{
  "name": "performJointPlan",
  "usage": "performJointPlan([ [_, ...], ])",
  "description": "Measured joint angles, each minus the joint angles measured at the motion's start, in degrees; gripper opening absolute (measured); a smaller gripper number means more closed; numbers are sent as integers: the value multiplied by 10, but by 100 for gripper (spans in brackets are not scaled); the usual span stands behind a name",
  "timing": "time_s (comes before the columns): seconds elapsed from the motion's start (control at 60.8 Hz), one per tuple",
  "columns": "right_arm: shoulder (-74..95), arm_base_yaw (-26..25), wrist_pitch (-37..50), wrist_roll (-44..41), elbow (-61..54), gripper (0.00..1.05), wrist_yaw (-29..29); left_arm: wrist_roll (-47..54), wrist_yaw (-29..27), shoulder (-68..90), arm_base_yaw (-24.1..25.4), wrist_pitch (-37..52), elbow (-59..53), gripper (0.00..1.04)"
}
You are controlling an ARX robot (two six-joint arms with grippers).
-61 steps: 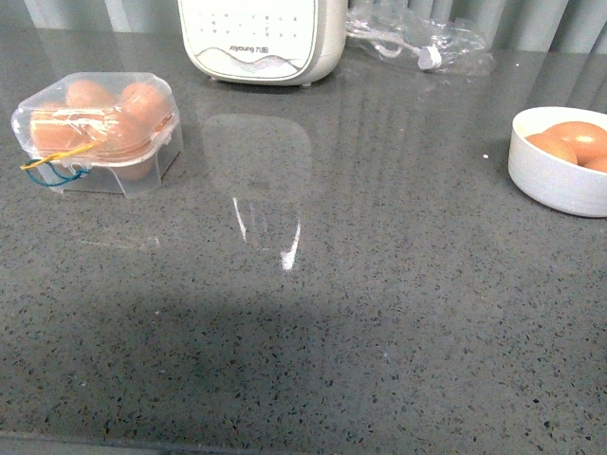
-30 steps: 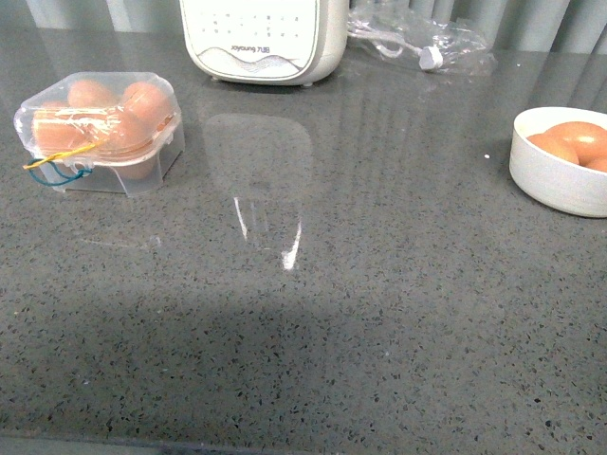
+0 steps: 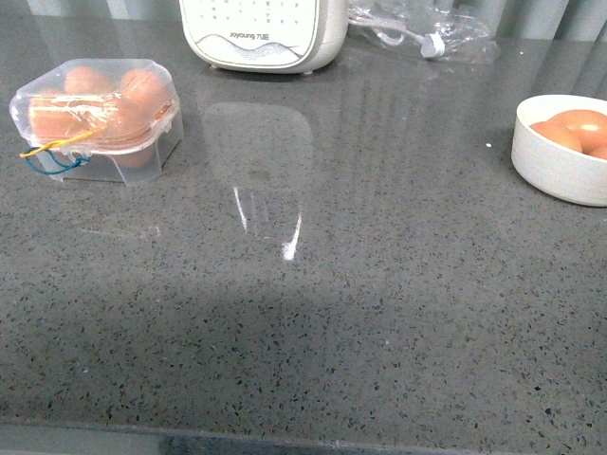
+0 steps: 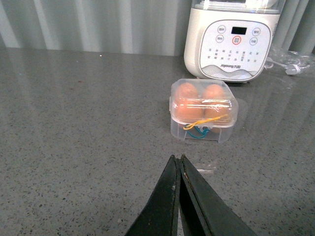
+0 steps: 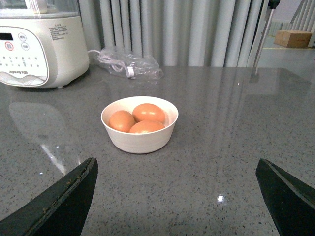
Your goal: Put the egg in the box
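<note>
Clear plastic box (image 3: 95,118) sits on the far left of the grey surface (image 3: 379,313), lid down, thin clasp (image 3: 52,156) across the front, and it looks full of eggs already. Compared with a second ago, everything in the front view has slid up and shifted a bit: the box, the white appliance (image 3: 266,33) and the bowl (image 3: 560,156) all ride higher in frame together. That reads to me as the camera tipping or the robot moving, not anything on the surface getting nudged. So no real progress on the task, by my guess; nothing's been picked up.

Left pincer (image 4: 178,167) is pressed together, tips touching, empty, aimed at the box but well short of it. Right pincer (image 5: 174,169) is spread wide, holding nothing, with the bowl of eggs (image 5: 139,119) ahead of it.

Hard to make out: how many cells are actually filled, since the lid glares and the front view only shows orange blobs. The bowl is cut off at the right edge in the front view. Neither arm shows up there at all.
</note>
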State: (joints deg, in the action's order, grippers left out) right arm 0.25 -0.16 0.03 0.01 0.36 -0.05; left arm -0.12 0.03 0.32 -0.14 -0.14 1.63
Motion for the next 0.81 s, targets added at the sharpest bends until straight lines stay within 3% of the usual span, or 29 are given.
performJointPlan([
  [0.378,0,0,0,0,0,97,0,0,-1,-1,0,0,0,4],
  [0.805,0,0,0,0,0,97,0,0,-1,-1,0,0,0,71],
])
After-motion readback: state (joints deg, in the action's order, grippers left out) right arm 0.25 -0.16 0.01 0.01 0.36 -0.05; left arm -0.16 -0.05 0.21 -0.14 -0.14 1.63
